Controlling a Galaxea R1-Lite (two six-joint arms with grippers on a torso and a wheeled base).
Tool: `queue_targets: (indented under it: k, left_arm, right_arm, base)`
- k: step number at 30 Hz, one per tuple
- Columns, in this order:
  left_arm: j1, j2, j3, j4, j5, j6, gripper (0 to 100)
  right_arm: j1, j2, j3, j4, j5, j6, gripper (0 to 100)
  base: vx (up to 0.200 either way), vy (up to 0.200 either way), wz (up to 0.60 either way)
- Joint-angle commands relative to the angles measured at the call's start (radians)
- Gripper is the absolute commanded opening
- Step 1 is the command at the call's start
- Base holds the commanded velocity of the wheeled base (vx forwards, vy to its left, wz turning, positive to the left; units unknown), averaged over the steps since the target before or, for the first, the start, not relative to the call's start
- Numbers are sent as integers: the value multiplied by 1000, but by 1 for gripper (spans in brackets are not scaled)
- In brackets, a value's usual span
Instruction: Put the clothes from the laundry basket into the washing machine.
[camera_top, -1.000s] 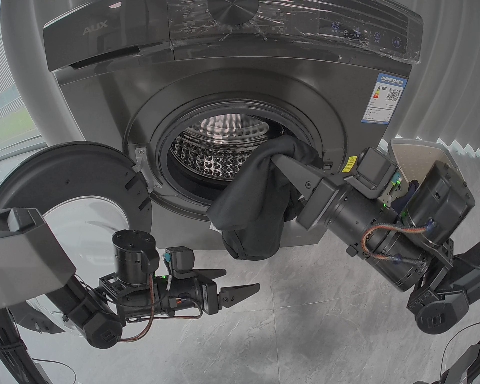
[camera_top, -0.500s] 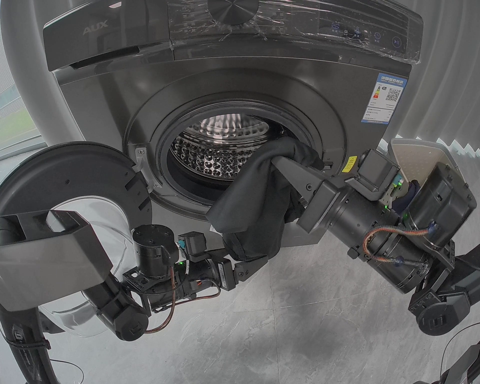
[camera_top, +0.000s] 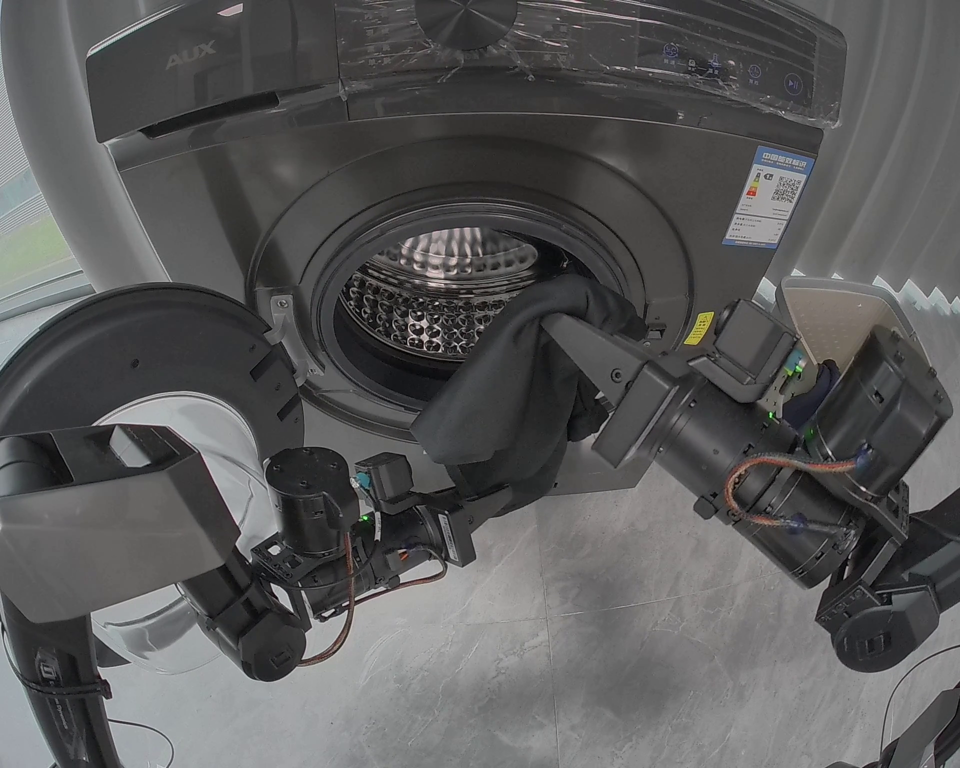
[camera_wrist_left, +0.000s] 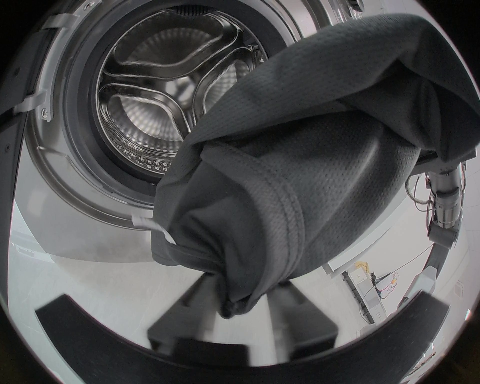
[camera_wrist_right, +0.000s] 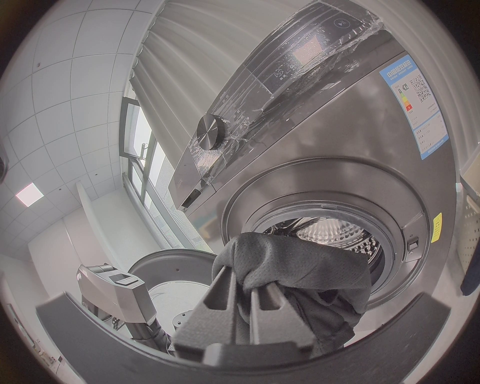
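Your right gripper (camera_top: 548, 322) has its jaws clamped shut on the one dark garment (camera_top: 500, 400), which hangs over the door rim of the single washing machine (camera_top: 200, 220), while your left gripper (camera_wrist_left: 242, 295) has its jaws spread either side of the garment's lowest fold.

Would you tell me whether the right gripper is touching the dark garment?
Touching: the right wrist view shows the right gripper shut on the dark garment.
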Motion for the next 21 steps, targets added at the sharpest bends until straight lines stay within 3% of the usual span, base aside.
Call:
queue_targets:
  k: [1,8,13,18,19,21]
  left_arm:
    - [0,-6,3,-15,0,0,0]
    - [-6,-24,48,-79,5,0,0]
    - [-42,-135,191,-151,8,9,0]
    - [-83,-253,280,-151,6,9,0]
    - [-86,-271,287,-151,6,9,0]
    - [-86,-284,292,-151,6,9,0]
  right_arm:
    - [-2,1,8,-1,0,0,0]
    - [-14,1,25,0,0,-2,0]
    - [-31,10,38,11,2,-3,0]
    - [-33,53,51,-3,2,0,0]
    - [-31,53,55,-3,2,0,100]
    - [-31,56,57,-3,2,0,100]
  base:
    - [0,0,0]
    - [0,0,0]
    - [0,0,0]
    - [0,0,0]
    - [0,0,0]
    - [0,0,0]
